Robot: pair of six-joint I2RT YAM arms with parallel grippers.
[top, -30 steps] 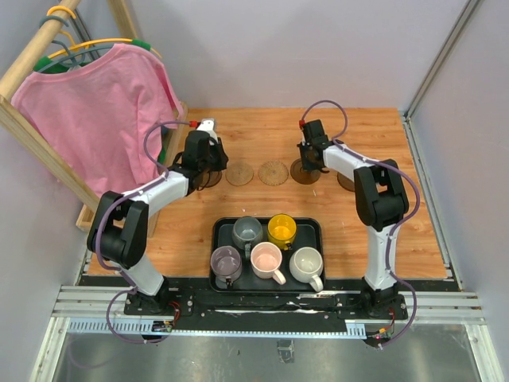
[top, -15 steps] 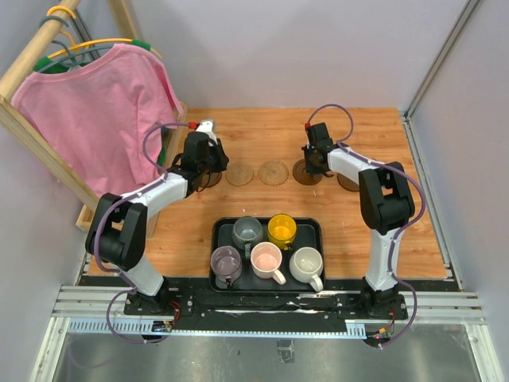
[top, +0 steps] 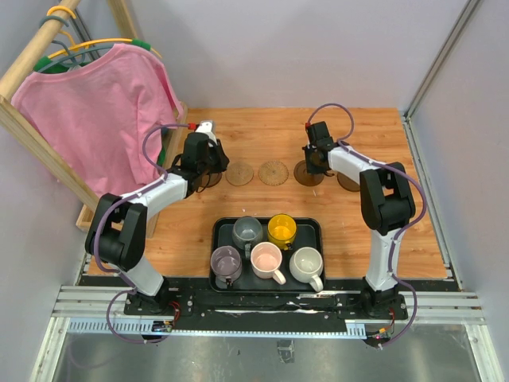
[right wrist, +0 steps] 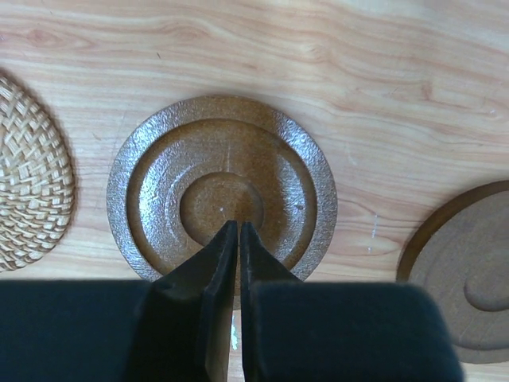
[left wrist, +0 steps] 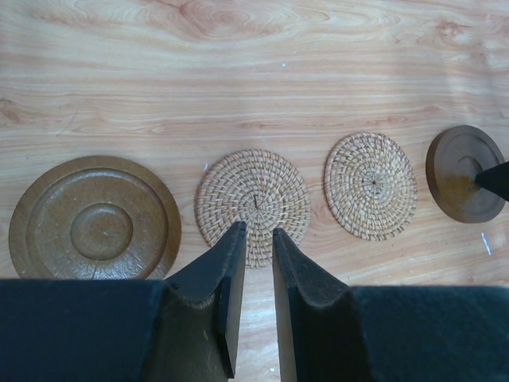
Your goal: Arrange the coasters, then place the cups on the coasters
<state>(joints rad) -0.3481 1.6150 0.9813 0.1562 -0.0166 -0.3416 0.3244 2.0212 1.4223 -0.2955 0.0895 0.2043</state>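
Right gripper (right wrist: 238, 225) has shifted slightly to the right; closed and empty, tips on the dark coaster (right wrist: 159, 183) centre beneath, likely to slide it. Left gripper (left wrist: 258, 232), narrowly parted, hovers over woven coaster (left wrist: 253, 191).

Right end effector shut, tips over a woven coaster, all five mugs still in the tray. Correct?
Not quite. The right end effector is shut, but its tips are over a dark brown coaster, not a woven one; the woven coaster lies beside it, per the right wrist view. All five mugs are in the tray.
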